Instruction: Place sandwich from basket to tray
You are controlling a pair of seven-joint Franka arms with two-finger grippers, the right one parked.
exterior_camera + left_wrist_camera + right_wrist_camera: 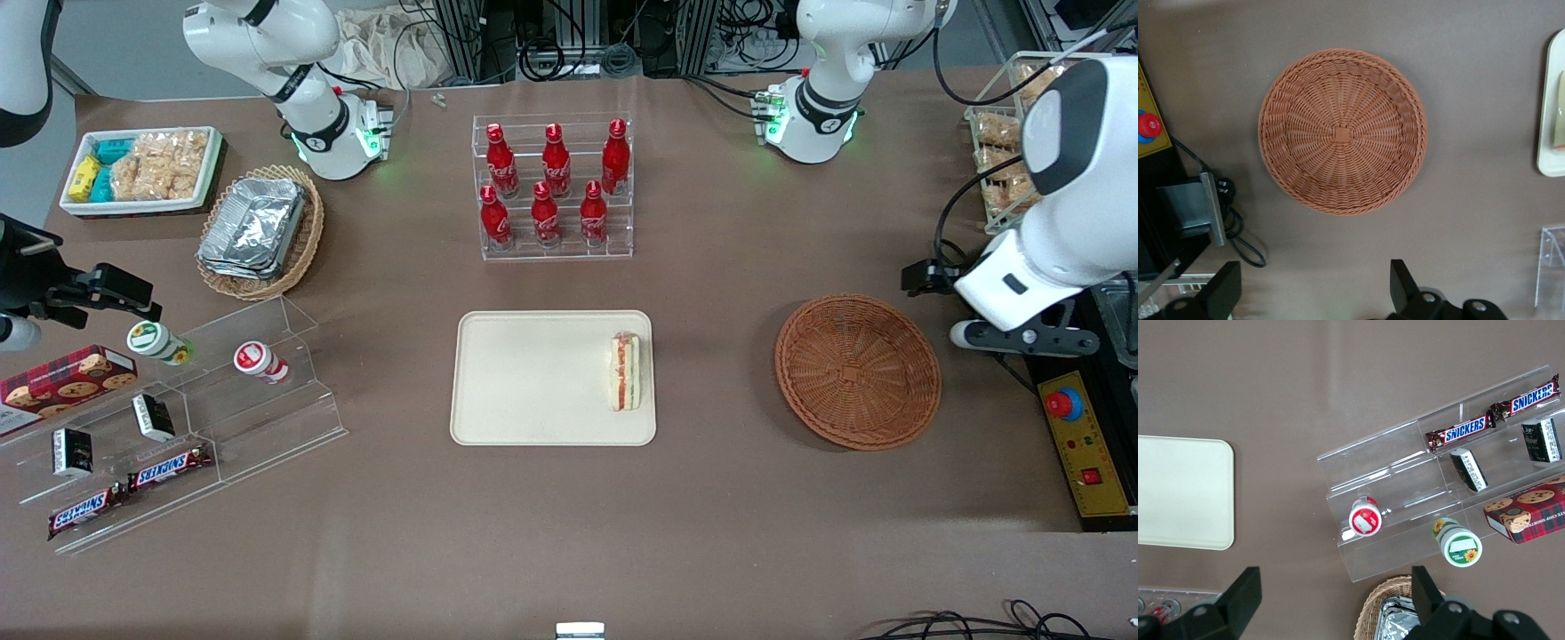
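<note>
The sandwich (pixel 625 372) lies on the cream tray (pixel 533 382), near the tray's short edge that faces the basket. The reddish-brown wicker basket (pixel 858 371) is empty. My left gripper (pixel 925 277) is high above the table, beside the basket's rim and farther from the front camera than the basket. It is open and empty. In the left wrist view the gripper (pixel 1315 267) looks down on the empty basket (pixel 1343 131), with a strip of the tray (pixel 1546 143) and a sliver of the sandwich (pixel 1559 120) at the frame's edge.
A clear rack of red cola bottles (pixel 553 187) stands farther from the front camera than the tray. A yellow control box with a red button (pixel 1080 444) sits beside the basket. A tan basket of foil containers (pixel 258 231), a white snack bin (pixel 142 169) and a clear snack stand (pixel 178 418) lie toward the parked arm's end.
</note>
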